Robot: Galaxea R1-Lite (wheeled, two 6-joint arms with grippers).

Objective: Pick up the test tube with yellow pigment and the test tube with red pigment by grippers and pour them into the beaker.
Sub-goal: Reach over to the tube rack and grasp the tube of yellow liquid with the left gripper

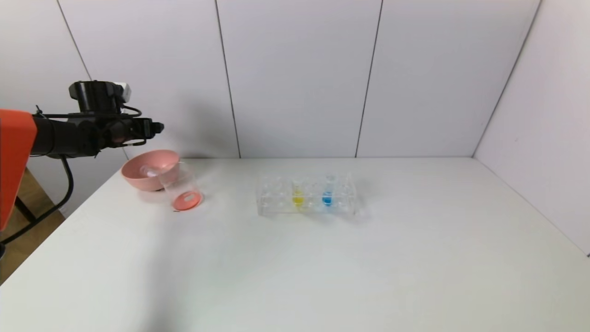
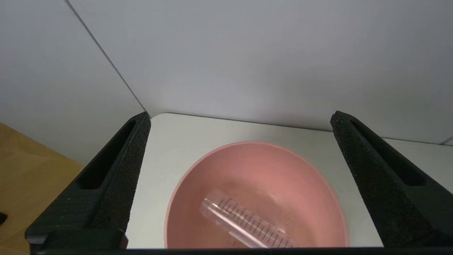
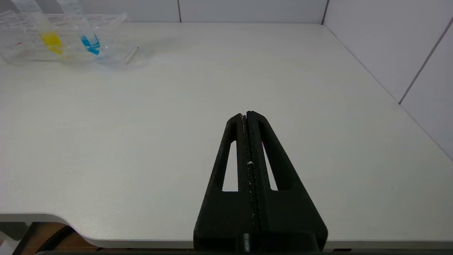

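The left wrist view shows an empty graduated tube (image 2: pixel 244 223) lying slanted inside the pink bowl (image 2: pixel 198 184), below the left gripper (image 2: pixel 240 118), whose fingers are spread wide with nothing between them. In the head view the beaker (image 1: pixel 182 189) holds red liquid just beside the bowl. The test tube with yellow pigment (image 1: pixel 297 193) stands in the rack (image 1: pixel 272 196), well apart. The right gripper (image 3: pixel 247 115) is closed over the table's (image 3: pixel 141 141) near edge.

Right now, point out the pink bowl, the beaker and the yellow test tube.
pink bowl (image 1: pixel 138 180): head view, outer wall.
beaker (image 1: pixel 185 199): head view, red liquid at the bottom.
yellow test tube (image 1: pixel 297 200): head view, yellow liquid at its bottom, in the rack.
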